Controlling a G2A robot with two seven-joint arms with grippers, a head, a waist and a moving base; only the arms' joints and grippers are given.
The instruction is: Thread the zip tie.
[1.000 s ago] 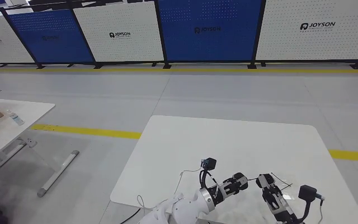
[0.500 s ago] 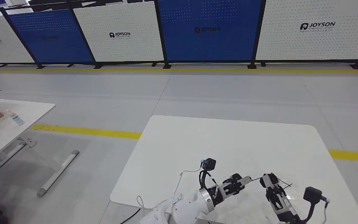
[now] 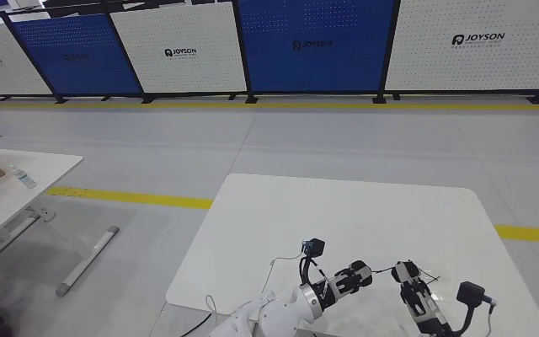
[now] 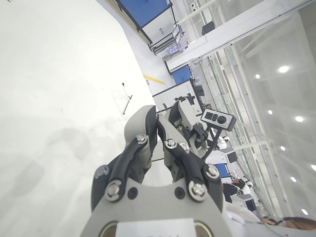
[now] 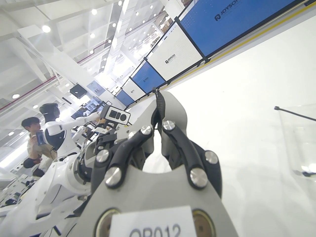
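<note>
Zip tie point(image 3: 383, 270) stretches between the grippers: left gripper point(image 4: 157, 117) clenches one end, right gripper point(image 5: 159, 102) clenches the other, head poking past its fingertips point(image 5: 172, 99).

left gripper point(image 4: 156, 118): pale grey curved fingers, black link bars, silver round screws, grey base plate, white label. right gripper point(image 5: 159, 102): same build, label with dark print. Top view, lower middle: white arms point(image 3: 285, 313) with black joints, thin white cable point(image 3: 274, 268), black wrist camera box point(image 3: 315, 247).

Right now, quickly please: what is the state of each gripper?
Left gripper: closed, holding the zip tie.
Right gripper: closed, holding the zip tie.
</note>
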